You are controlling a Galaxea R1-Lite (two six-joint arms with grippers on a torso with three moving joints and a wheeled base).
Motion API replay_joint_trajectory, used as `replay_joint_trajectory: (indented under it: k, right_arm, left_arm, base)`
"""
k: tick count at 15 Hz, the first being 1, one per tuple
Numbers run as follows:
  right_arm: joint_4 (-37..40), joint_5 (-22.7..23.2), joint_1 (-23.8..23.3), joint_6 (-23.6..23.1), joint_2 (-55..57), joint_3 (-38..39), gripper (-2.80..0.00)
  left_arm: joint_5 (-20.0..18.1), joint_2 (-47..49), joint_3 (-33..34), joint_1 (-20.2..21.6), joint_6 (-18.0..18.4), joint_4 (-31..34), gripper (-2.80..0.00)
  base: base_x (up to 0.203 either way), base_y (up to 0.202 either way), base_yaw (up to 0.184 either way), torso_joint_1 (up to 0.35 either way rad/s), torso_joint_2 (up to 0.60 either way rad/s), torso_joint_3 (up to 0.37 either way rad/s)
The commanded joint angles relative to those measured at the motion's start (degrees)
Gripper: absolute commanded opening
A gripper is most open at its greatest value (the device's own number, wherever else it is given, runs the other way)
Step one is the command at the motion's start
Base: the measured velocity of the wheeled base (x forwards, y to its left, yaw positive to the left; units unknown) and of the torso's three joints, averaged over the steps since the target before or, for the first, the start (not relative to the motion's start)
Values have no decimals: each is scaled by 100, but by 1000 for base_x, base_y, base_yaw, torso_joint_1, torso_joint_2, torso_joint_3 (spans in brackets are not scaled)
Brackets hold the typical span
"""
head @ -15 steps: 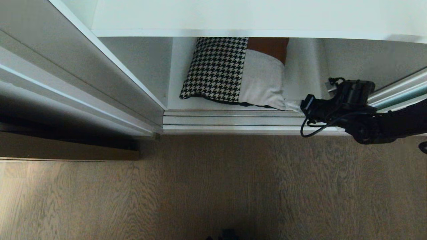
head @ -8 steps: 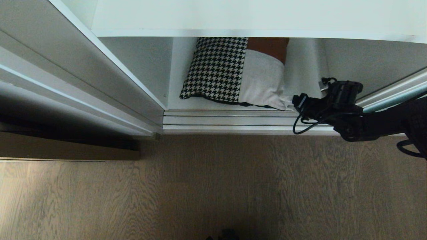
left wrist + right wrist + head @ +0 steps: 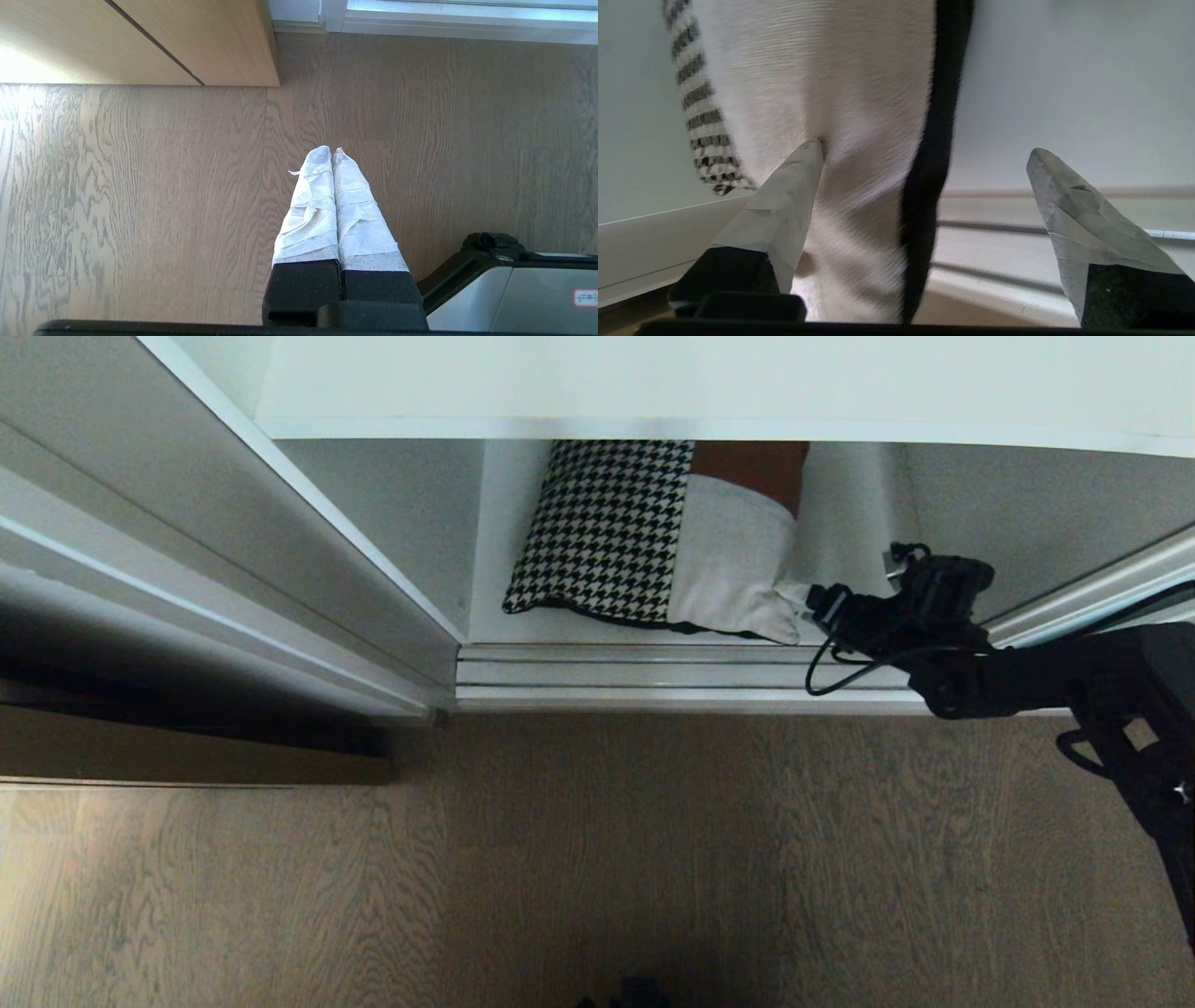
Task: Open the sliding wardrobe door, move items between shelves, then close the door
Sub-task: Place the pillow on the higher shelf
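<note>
With fingers spread wide, right pincer (image 3: 924,158) straddling the near corner of the cushion (image 3: 653,546), one fingertip (image 3: 808,158) touching the cream patch, the other standing apart beyond the dark back edge; nothing pinched yet. Just below the pincer, the silver door track (image 3: 635,672) and the front lip of the lower shelf (image 3: 485,616). Beyond the fingertips, cushion lying flat on that shelf, houndstooth patch farther off, brown patch farthest, tucked under the upper shelf (image 3: 653,392). Nothing else seen in the compartment. Behind the pincer, sliding wardrobe door (image 3: 1102,583) pushed aside, opening left clear.

Likely soft, light and floppy: a corner grip apt to bunch fabric and let the body sag or drag on the shelf lip. Better taken deeper along the cream edge, across the thickness. Left pincer (image 3: 332,154) pressed together, empty, pointed at the wooden floor (image 3: 140,186).
</note>
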Motion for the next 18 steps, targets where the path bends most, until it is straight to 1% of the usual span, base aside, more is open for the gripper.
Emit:
replay_joint_trajectory:
  k: [1, 5, 8, 11, 16, 18]
  right_arm:
    - [-17, 10, -3, 18, 389, -350, 0]
    - [-89, 10, -29, -168, 615, -436, 0]
    - [-113, 17, -46, -168, 622, -441, 0]
    - [-480, 26, -91, -106, 573, -433, 0]
    - [-593, 70, -38, -97, 477, -433, 0]
    - [-621, 70, 9, -14, 509, -433, 0]
  left_arm:
    - [0, 0, 9, 2, -2, 0, -280]
    - [0, 0, 0, 2, -2, 0, -280]
    - [0, 9, 9, 2, -2, 0, -280]
    - [0, 7, 9, -1, -2, 0, -280]
    - [0, 1, 9, -5, -2, 0, -280]
    - [0, 8, 9, 2, -2, 0, -280]
  base:
    - [0, 0, 0, 0, 0, 0]
    - [0, 0, 0, 0, 0, 0]
    - [0, 0, 0, 0, 0, 0]
    - [0, 0, 0, 0, 0, 0]
    - [0, 0, 0, 0, 0, 0]
    - [0, 0, 0, 0, 0, 0]
